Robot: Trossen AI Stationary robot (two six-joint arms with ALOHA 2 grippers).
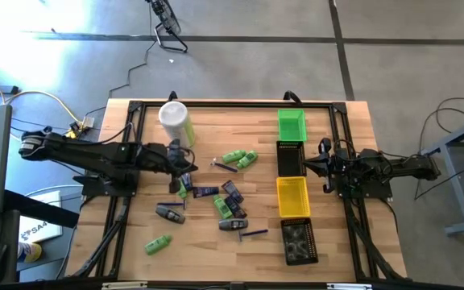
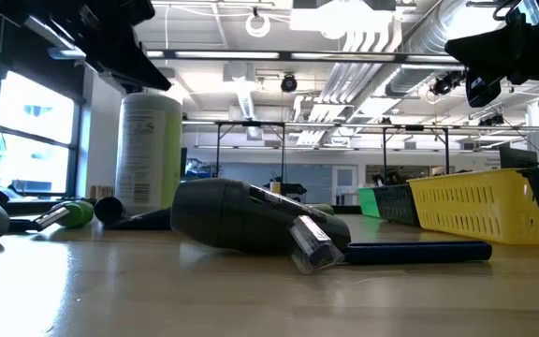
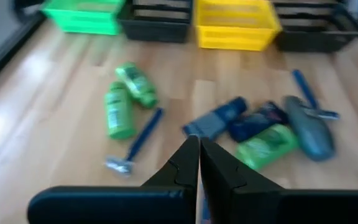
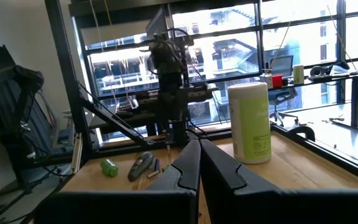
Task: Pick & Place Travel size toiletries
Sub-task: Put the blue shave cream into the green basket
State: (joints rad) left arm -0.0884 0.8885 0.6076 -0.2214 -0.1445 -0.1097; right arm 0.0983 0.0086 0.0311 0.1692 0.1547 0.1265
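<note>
Evidently nothing is picked yet — toiletries (image 1: 216, 197) lie scattered mid-table, bins (image 1: 292, 197) alongside; left gripper (image 1: 185, 163) and right gripper (image 1: 319, 165) closed, empty.

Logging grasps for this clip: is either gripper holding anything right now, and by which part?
Nothing is held. The left gripper is shut and empty above the scattered toiletries; the right gripper is shut and empty beside the bins.

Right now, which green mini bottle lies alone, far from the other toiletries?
The green bottle near the table's front left; the other green ones lie in the central cluster.
</note>
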